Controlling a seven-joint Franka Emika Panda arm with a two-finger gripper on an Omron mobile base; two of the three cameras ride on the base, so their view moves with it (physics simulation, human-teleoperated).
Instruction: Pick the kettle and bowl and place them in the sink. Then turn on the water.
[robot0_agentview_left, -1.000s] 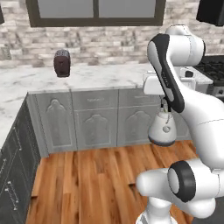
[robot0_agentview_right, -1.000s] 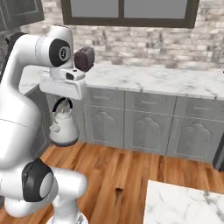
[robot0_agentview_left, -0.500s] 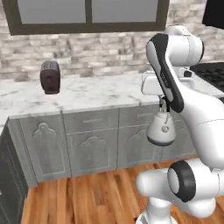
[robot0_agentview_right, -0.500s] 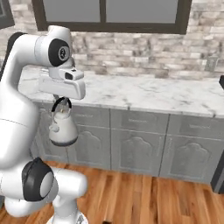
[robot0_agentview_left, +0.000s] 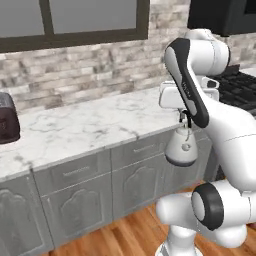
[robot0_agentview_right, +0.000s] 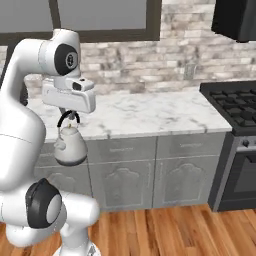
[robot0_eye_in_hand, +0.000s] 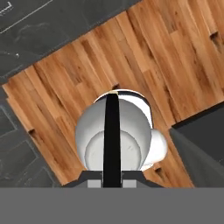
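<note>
The kettle (robot0_agentview_left: 182, 148) (robot0_agentview_right: 70, 148), small, squat and pale grey-white, hangs in the air in front of the grey cabinet fronts, below counter height. My gripper (robot0_agentview_left: 184, 119) (robot0_agentview_right: 69, 115) is shut on its thin black arched handle from above. In the hand view the kettle (robot0_eye_in_hand: 118, 136) sits straight below the gripper (robot0_eye_in_hand: 112, 181), with the black handle running up the middle and wooden floor beneath it. The bowl, the sink and the water are out of view.
A white marble counter (robot0_agentview_left: 90, 125) (robot0_agentview_right: 150, 112) runs along the brick wall over grey cabinets (robot0_agentview_right: 130, 170). A dark toaster (robot0_agentview_left: 7, 125) stands at its left end. A black stove (robot0_agentview_right: 235, 107) (robot0_agentview_left: 235, 82) adjoins the counter on the right. Wooden floor (robot0_agentview_right: 165, 230) lies below.
The whole scene has slid leftward as the base moved: the toaster went to the left edge and the stove came into view. The kettle still hangs from the shut gripper.
</note>
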